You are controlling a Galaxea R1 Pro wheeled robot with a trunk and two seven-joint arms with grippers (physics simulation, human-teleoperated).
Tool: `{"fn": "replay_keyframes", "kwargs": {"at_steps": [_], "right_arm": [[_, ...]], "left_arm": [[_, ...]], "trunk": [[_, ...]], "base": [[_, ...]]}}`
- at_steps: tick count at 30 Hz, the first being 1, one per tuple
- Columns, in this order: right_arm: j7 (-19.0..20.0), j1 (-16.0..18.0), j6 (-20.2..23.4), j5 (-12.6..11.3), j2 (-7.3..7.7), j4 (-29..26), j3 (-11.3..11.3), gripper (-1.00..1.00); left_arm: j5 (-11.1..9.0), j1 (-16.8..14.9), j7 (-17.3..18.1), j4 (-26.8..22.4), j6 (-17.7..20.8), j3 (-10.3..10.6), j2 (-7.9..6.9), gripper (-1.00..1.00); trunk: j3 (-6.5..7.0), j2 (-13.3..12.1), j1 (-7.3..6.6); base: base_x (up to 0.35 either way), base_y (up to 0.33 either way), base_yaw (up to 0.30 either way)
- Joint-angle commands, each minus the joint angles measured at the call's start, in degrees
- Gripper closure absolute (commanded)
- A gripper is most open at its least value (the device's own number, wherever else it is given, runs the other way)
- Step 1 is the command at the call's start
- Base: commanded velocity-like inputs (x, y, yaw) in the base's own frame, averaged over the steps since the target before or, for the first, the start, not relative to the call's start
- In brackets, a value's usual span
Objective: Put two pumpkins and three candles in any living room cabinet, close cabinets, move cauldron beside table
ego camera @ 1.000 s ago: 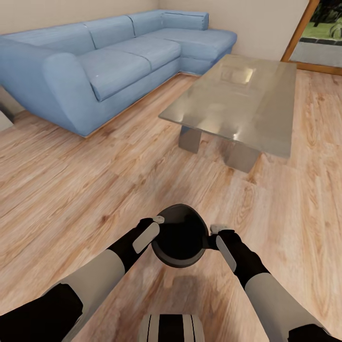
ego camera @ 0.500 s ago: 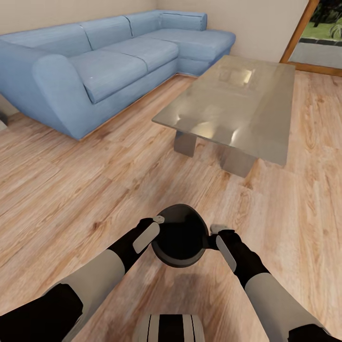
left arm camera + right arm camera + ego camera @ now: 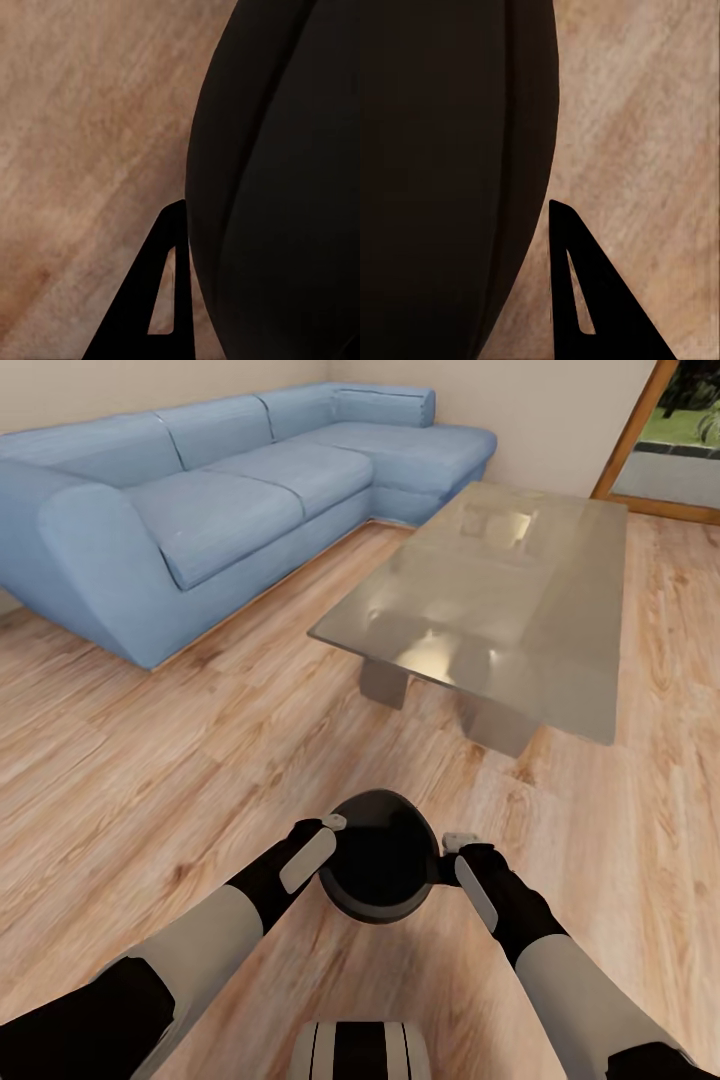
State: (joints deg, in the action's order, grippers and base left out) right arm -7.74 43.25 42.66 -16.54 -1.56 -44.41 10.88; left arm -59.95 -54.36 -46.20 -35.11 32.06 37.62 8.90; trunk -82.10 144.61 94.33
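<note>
A black round cauldron [image 3: 380, 855] hangs above the wooden floor just in front of my trunk, held between both arms. My left gripper [image 3: 331, 828] is shut on its left rim and my right gripper [image 3: 452, 846] is shut on its right rim. In the left wrist view the dark cauldron wall [image 3: 277, 180] sits against one black finger [image 3: 161, 300]. The right wrist view shows the same wall [image 3: 442, 172] beside a finger [image 3: 585, 300]. A glass-topped coffee table [image 3: 500, 590] stands ahead and slightly right, a short way beyond the cauldron. Pumpkins, candles and the cabinet are out of view.
A long blue corner sofa [image 3: 200, 510] runs along the wall at the left and back. A wood-framed doorway [image 3: 680, 440] to the outside is at the back right. Bare wooden floor [image 3: 150, 760] lies between me and the table and along the sofa.
The whole view has shifted: the table's near edge and the sofa sit closer and further left, so the camera moved. Arms and cauldron keep their place in the picture.
</note>
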Motion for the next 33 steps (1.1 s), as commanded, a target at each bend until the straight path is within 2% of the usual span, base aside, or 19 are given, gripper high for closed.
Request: {"fn": "replay_keyframes", "kwargs": {"at_steps": [1,33], "right_arm": [[0.4,0.0,0.0,-0.3,0.07,0.1,0.0,1.00],[0.4,0.0,0.0,-0.2,0.07,0.0,0.0,1.00]], "left_arm": [[0.0,0.0,0.1,-0.1,-0.5,0.1,-0.02,1.00],[0.0,0.0,0.0,-0.1,-0.6,0.1,-0.02,1.00]], "trunk": [[0.00,0.0,-0.01],[0.00,0.0,-0.01]], "base": [[0.324,-0.089,0.000],[0.317,-0.085,0.000]]}}
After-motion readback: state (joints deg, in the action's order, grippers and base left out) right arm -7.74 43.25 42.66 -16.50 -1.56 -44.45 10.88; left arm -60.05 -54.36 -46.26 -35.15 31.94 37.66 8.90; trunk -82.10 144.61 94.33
